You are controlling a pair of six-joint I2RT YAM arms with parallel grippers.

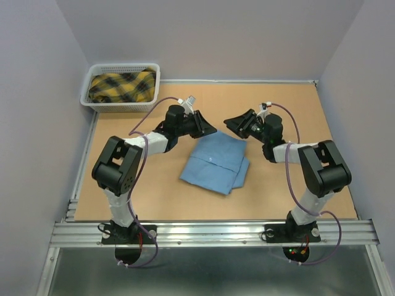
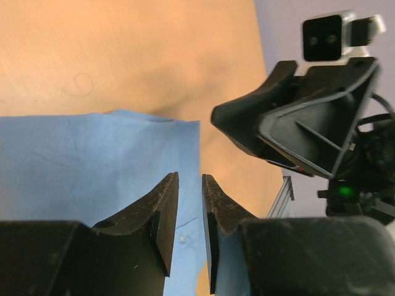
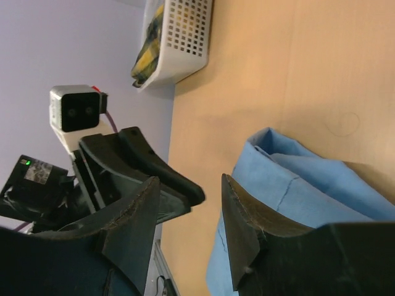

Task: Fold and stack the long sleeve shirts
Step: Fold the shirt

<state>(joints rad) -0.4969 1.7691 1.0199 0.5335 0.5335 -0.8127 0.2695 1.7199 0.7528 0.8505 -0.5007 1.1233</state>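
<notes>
Light blue shirt [image 1: 215, 161] lies folded into a rough rectangle at approx. the middle of the table [image 1: 166, 200], w/ a 2nd layer showing past its right edge. Left gripper [image 1: 203, 126] is over the shirt's far-left corner. In its wrist view the jaws are nearly together, only a slim gap, nothing btwn them, blue cloth below. Right gripper [image 1: 237, 125] sits by the shirt's far-right corner, jaws clearly apart & empty (in its own view the cloth edge lies beneath one finger [image 3: 247, 231]; can't tell if they touch). The 2 grippers face each other, tips near but apart. White basket [image 1: 117, 105] in the table's far-left corner holds a yellow-black plaid cloth [image 1: 123, 86].
</notes>
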